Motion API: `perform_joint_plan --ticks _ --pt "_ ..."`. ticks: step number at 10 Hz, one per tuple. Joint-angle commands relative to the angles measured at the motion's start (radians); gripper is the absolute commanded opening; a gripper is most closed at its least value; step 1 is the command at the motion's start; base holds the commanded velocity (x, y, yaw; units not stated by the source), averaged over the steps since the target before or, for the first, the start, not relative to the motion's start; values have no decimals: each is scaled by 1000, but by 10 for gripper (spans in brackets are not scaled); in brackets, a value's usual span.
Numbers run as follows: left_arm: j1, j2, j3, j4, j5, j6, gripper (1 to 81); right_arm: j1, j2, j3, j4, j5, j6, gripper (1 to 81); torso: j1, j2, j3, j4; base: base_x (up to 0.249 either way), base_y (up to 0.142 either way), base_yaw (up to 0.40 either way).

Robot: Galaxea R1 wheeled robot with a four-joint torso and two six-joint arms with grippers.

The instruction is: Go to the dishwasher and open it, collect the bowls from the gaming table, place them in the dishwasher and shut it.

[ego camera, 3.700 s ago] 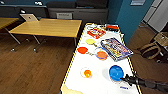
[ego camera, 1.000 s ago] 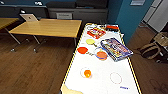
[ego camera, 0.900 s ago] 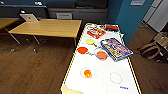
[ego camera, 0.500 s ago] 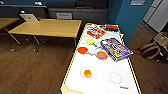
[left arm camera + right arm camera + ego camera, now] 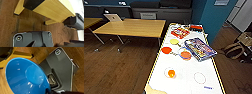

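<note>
Head view: the gaming worktop point(image 5: 189, 85), white with yellow edges, carries an orange bowl point(image 5: 171, 73), a red paddle point(image 5: 166, 50), a colourful box point(image 5: 200, 49) whose print is unreadable, and a yellow-wood table point(image 5: 131, 27) stands beside it.

Left wrist view: wooden floor point(image 5: 11, 22); left claw state unclear.

Right wrist view: the right claw point(image 5: 48, 90) is clamped on the blue bowl point(image 5: 25, 77) at its rim.

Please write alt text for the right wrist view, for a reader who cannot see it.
A glossy round blue bowl sits large and close before the right wrist camera, its inside facing the lens, with the robot's dark plate beside it. Brown wooden floor lies behind, and a piece of yellow wood crosses one corner.
</note>
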Motion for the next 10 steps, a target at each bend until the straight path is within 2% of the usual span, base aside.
perform_joint_plan --ticks 1,6,9,10 --pt "-217 -45 100 -47 218 -19 811 -2 -33 20 -48 -51 -5 10 0 0 0 0 0 0 0" --pt "-485 18 105 -46 350 -111 811 17 -36 38 -58 -56 -3 10 0 0 0 0 0 0 0" --pt "-606 39 78 -47 382 -164 811 25 -34 41 -58 -60 -3 10 0 0 0 0 0 0 0" --pt "-646 59 46 -49 396 -205 811 28 -31 44 -58 -63 -3 10 0 0 0 0 0 0 0"
